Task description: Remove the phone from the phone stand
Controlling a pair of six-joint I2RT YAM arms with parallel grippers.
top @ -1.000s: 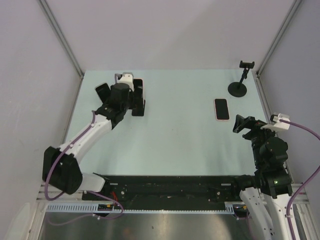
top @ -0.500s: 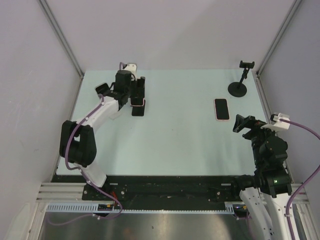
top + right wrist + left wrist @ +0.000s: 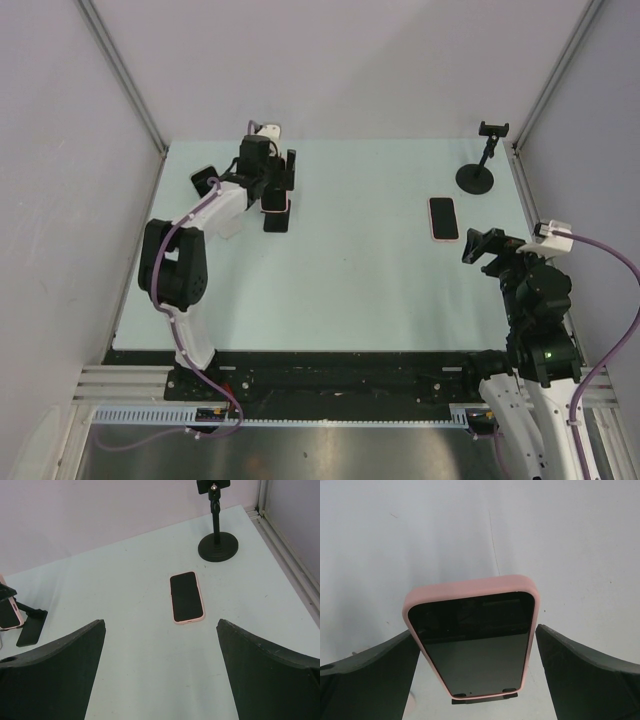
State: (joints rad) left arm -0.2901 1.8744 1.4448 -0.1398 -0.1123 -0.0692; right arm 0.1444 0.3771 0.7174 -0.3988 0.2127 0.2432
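**Phone on stand, left tool straddling it**

The phone (image 3: 477, 650), in a pink case, sits tilted on the black phone stand (image 3: 277, 221) near the far-left corner of the tabletop (image 3: 350, 290). The left tool (image 3: 476, 631) is spread, with one finger along each long side of the phone. Both fingers are close, but I can't tell whether they touch. The right tool (image 3: 487, 247) is spread too and hovers near the right edge. A second phone (image 3: 186, 596) lies flat just beyond it. A round-base stand (image 3: 218, 545) is at the far-right corner.
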